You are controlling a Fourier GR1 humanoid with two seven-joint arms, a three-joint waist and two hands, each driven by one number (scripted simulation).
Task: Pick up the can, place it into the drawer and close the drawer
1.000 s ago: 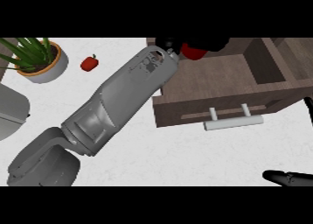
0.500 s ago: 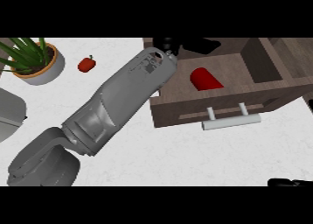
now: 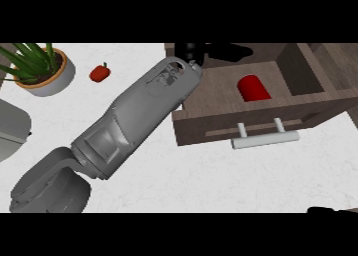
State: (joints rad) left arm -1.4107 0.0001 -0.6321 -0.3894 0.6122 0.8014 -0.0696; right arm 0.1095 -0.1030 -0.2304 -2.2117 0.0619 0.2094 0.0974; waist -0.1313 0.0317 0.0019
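A second ago the left hand [image 3: 211, 50] was curled round the can [image 3: 253, 88] above the back of the drawer [image 3: 211, 107]. Half a second ago the can already lay on its side inside the drawer, free of the hand, and it lies there now. The left hand has stayed at the drawer's far edge, fingers spread. The right hand, earlier showing at the lower right, has sunk almost out of view.
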